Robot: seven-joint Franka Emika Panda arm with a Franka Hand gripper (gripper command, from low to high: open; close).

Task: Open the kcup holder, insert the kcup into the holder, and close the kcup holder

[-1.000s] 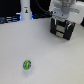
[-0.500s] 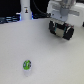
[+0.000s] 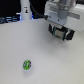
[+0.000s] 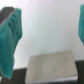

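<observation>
Currently | gripper (image 3: pixel 61 34) released, teal fingers (image 4: pixel 10 37) spread wide, above bare tabletop by the table's (image 3: pixel 30 45) far edge | kcup (image 3: pixel 27 64) near the front edge, well apart.

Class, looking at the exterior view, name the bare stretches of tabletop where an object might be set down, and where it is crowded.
Bare tabletop spreads between the kcup and the gripper, and behind the kcup toward the white robot base. Crowded nowhere.

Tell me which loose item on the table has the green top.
The kcup, the small pod alone in the foreground. The white robot base at the back is taller and shows no green.
</observation>
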